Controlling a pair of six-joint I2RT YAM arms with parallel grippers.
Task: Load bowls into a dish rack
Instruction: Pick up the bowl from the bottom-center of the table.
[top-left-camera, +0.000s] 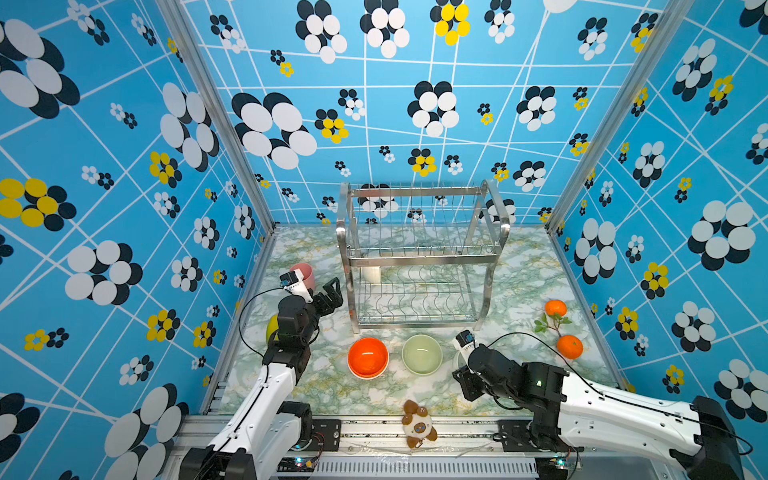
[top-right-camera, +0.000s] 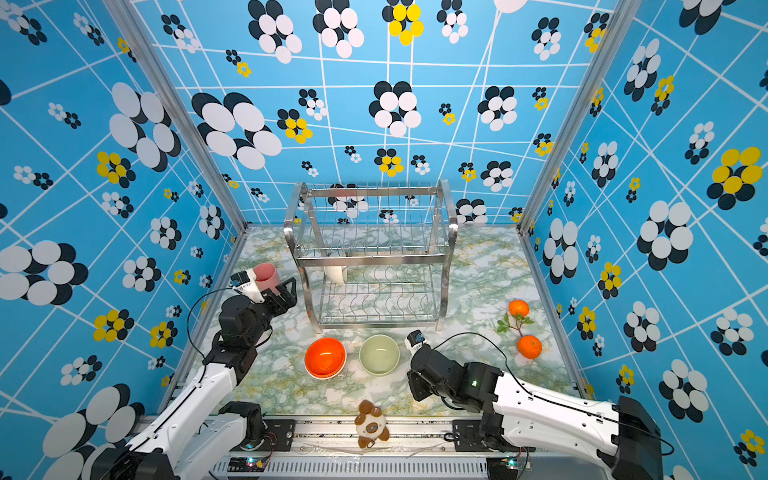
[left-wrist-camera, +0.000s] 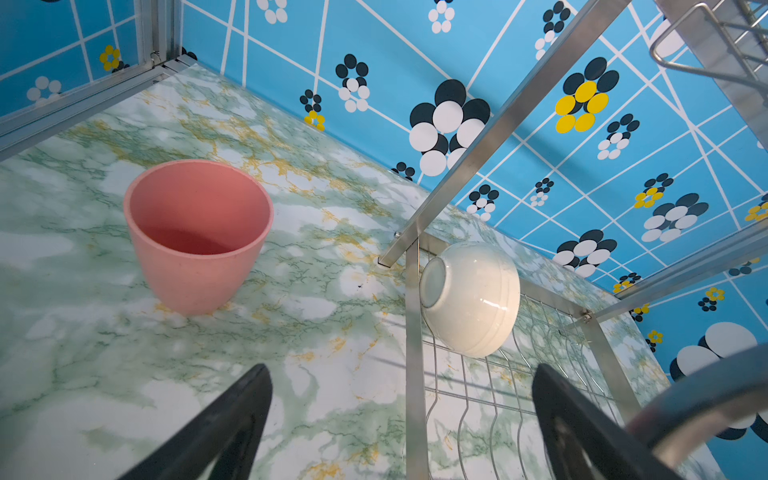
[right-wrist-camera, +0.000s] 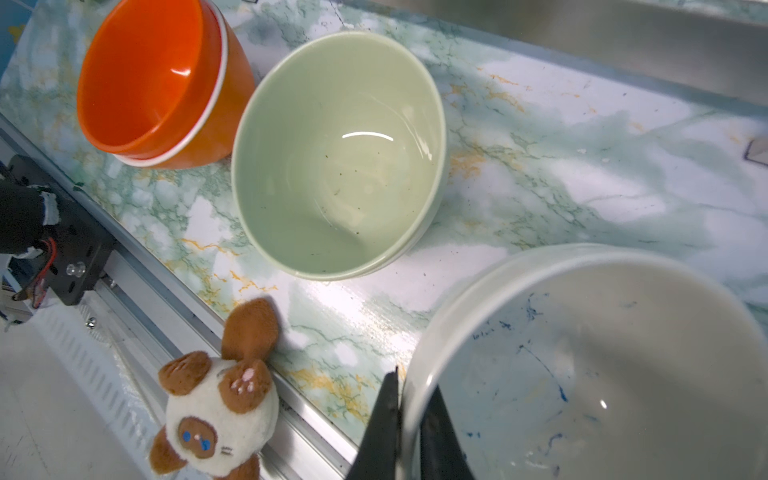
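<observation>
While your right claw (right-wrist-camera: 409, 376) pinches the white bowl (right-wrist-camera: 582, 353) by its rim, at five o'clock from the rack (top-left-camera: 419, 257), your left claw (left-wrist-camera: 401, 370) stands wide; next, I judge, lift it and stand it on edge there.

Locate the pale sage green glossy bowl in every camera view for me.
Both top views: pale sage green bowl, low centre, in front of the steel wire dish rack.
Left wrist: not in view.
Right wrist: upper middle.
Shared landmark: stacked bright orange bowls beside it.
</observation>
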